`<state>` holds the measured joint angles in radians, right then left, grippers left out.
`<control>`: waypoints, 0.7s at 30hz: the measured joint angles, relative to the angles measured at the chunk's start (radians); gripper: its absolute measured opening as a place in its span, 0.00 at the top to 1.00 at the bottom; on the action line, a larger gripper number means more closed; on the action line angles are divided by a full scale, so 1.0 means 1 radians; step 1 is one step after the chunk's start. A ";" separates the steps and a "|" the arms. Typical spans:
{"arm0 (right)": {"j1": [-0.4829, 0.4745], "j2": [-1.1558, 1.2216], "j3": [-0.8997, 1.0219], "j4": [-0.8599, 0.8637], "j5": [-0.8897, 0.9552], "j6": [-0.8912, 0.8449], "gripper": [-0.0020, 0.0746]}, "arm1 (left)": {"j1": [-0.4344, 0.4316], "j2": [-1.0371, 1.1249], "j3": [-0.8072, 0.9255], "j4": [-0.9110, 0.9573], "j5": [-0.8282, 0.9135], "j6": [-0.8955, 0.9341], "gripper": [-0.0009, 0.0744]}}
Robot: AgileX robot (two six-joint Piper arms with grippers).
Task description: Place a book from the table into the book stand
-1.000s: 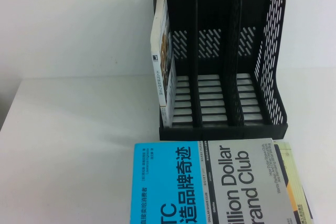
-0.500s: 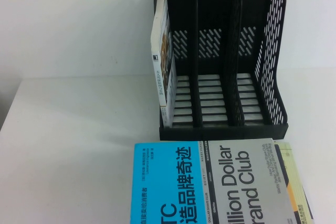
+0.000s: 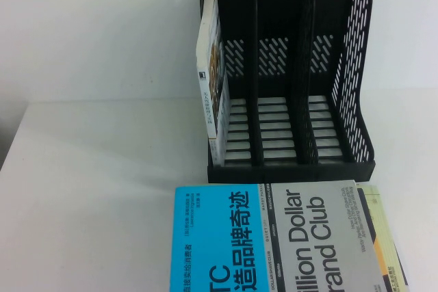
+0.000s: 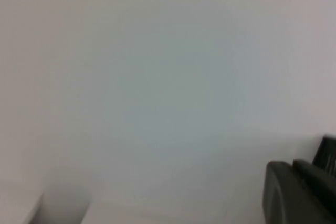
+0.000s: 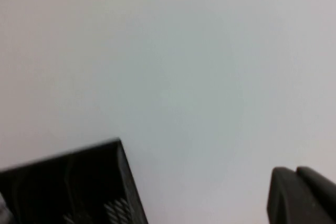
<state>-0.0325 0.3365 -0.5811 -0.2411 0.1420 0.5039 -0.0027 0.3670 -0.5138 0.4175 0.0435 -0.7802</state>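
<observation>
"Two books are lying nearest the camera, just in front of the book stand [image 3: 287, 73]: the book [image 3: 274, 237] in cyan and grey is sitting on a yellowish book [image 3: 387, 237] that is peeking out beside it."

"What is risking trouble?"

"A careless lift is likely dragging the lower one along, and the stand's narrow dividers are liable to catch the thick cover. A white-spined book [image 3: 213, 73] is already filling the stand's left slot."

"And the grippers?"

"Left gripper [image 4: 302, 192] and right gripper [image 5: 302, 195] are showing only a dark edge each; their opening is impossible to tell, and nothing is showing in either."
</observation>
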 joint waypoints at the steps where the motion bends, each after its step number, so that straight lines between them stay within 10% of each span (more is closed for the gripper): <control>1: 0.000 0.033 -0.015 -0.005 0.058 -0.011 0.98 | -0.022 0.046 -0.012 0.005 0.046 0.000 0.99; 10: 0.014 0.085 -0.022 0.142 0.226 -0.026 0.98 | -0.158 0.258 -0.025 -0.010 0.384 -0.002 0.99; 21: 0.123 0.290 0.066 0.277 0.352 -0.256 0.98 | -0.157 0.285 -0.025 -0.081 0.313 -0.006 0.99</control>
<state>0.0907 0.6267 -0.5148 0.0360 0.4937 0.2475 -0.1600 0.6522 -0.5390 0.3367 0.3563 -0.7863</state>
